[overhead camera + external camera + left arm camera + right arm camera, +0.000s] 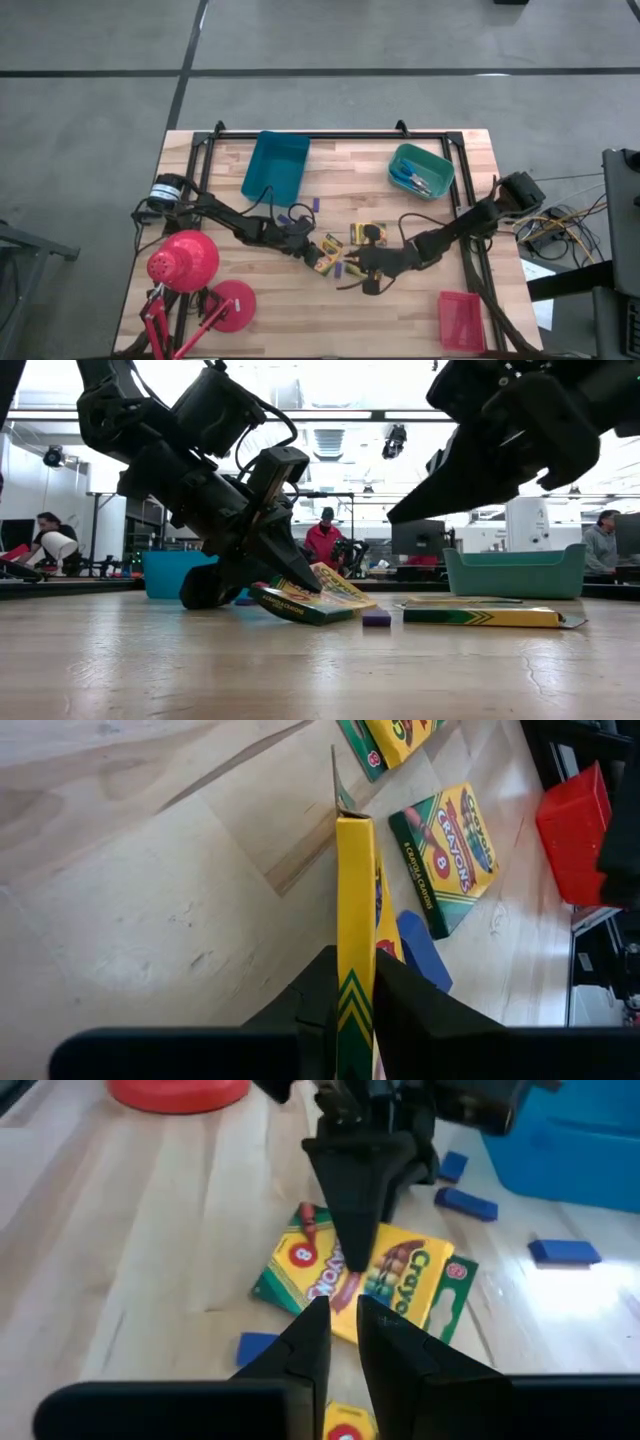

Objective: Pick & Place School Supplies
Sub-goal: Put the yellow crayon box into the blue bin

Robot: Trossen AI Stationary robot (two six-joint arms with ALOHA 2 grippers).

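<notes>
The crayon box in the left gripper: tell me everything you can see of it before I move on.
The crayon box is a thin yellow cardboard carton with green chevron stripes on its narrow edge and green and red print on its face. The left gripper is shut on it, its dark fingers pinching both flat faces. In the low view the box is tilted, its lower edge on the wooden table, its upper end raised. An end flap looks open.

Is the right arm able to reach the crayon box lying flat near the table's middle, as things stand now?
Probably yes. That crayon box lies flat and uncovered, just beyond the right gripper, with nothing between them. The left gripper is shut on another box to the side, so it should not block the way.
</notes>
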